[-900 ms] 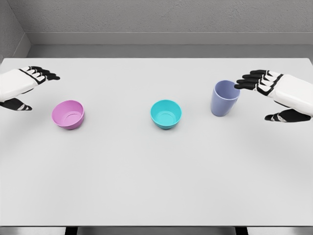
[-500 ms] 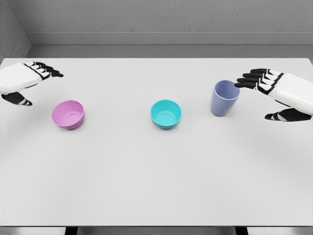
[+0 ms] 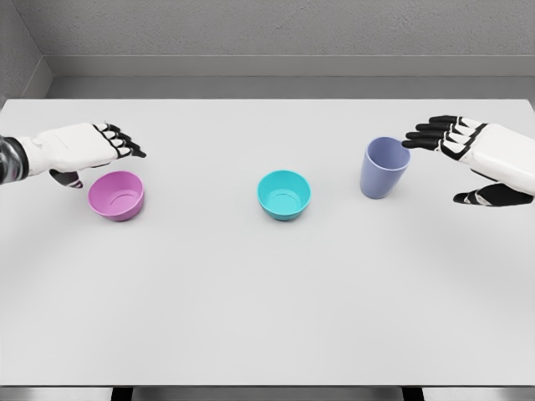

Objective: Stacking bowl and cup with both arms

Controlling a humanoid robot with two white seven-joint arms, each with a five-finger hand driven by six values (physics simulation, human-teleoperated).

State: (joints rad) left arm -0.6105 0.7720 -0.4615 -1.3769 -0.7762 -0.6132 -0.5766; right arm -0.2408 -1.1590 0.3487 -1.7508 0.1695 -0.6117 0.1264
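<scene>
Left hand now above pink bowl

A white worktop is carrying three things in a row. A pink bowl is sitting at its left, a teal bowl at the middle, and an upright lavender cup at the right, all well apart.

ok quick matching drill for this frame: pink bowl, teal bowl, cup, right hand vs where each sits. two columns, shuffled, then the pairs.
Things:
1. pink bowl
2. teal bowl
3. cup
4. right hand

Places:
A. table middle
B. right edge, fingers open, reaching toward the cup's rim
C. table left, just below the left hand
D. upright, right of the teal bowl

Pairs: 1-C, 2-A, 3-D, 4-B
</scene>
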